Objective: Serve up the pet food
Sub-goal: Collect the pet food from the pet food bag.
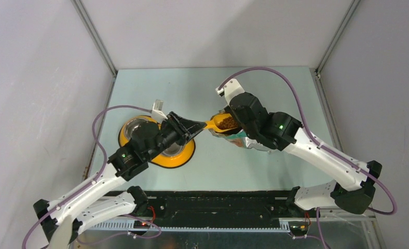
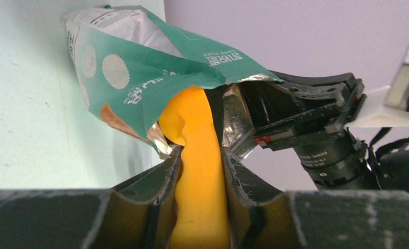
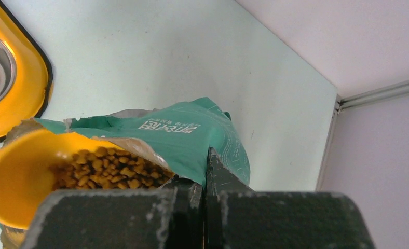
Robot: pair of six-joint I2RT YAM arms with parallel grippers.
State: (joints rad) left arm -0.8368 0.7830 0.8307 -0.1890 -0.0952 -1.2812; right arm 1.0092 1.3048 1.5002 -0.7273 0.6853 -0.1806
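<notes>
While the left gripper (image 2: 200, 171) clenches the smooth orange plastic scoop (image 2: 192, 119) by its handle, its two scuffed black fingers (image 2: 153, 181) press in from either side and the handle fills the gap between them. The scoop's rounded bowl carries the pet food (image 3: 109, 168), a loose heap of small brown dry pellets lying in the half of the bowl nearer the bag's mouth. That heap sits just past the left fingertips, along the handle. It is also just beside the right gripper (image 3: 206, 168), ahead of it and to its left in the right wrist view.

The right gripper is pinched tight on the crinkled rim of the bag (image 3: 192, 132), a creased green printed pouch with a shiny silver foil lining, open at the top.

From the left wrist the pellets are hidden, because the bag's flap drapes over the far end of the scoop. From above, the right arm covers its own fingertips and most of the bag, leaving only a small strip of pouch showing. In the right wrist view the dark finger block cuts off the lower part of the scoop's bowl.

On the pale green table (image 1: 275, 88) stands a glossy yellow feeder (image 1: 184, 158) with a black edge and round steel bowls (image 1: 135, 126), much of it under the left arm. The scoop's bowl lies to the right of the feeder, not over it.
</notes>
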